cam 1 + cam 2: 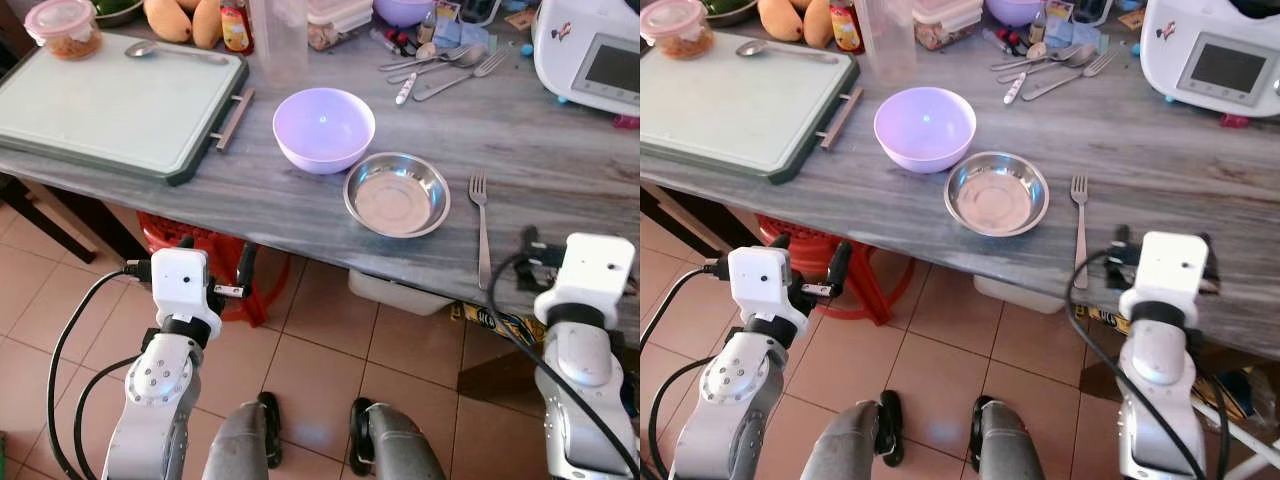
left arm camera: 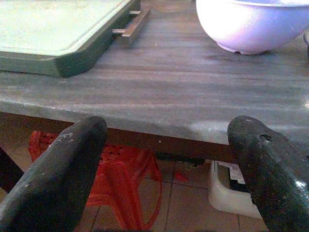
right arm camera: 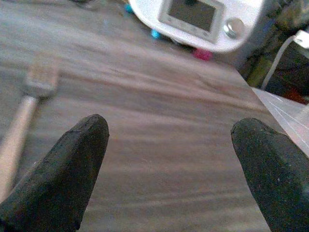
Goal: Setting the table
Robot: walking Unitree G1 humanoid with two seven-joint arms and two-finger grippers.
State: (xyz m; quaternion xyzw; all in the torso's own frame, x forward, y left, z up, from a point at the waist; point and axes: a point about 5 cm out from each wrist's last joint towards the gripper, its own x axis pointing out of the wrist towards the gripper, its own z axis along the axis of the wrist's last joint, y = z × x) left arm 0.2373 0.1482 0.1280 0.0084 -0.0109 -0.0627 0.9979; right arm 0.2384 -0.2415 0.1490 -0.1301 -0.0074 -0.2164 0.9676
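A lilac plastic bowl (image 1: 323, 128) stands on the grey table (image 1: 250, 195). A shallow steel bowl (image 1: 396, 194) sits just to its right, near the front edge. A fork (image 1: 482, 225) lies right of the steel bowl, tines pointing away from me. My left gripper (image 2: 166, 128) is open and empty, held at about tabletop height in front of the table edge, left of the lilac bowl (image 2: 251, 24). My right gripper (image 3: 169, 130) is open and empty, low over the tabletop just right of the fork (image 3: 24, 116).
A green cutting board (image 1: 110, 100) with a spoon (image 1: 170, 50) covers the left of the table. Loose cutlery (image 1: 440, 65), a clear cup (image 1: 285, 40) and a white appliance (image 1: 590, 55) stand farther back. A red stool (image 1: 165, 235) and a white box (image 1: 400, 292) sit under the table.
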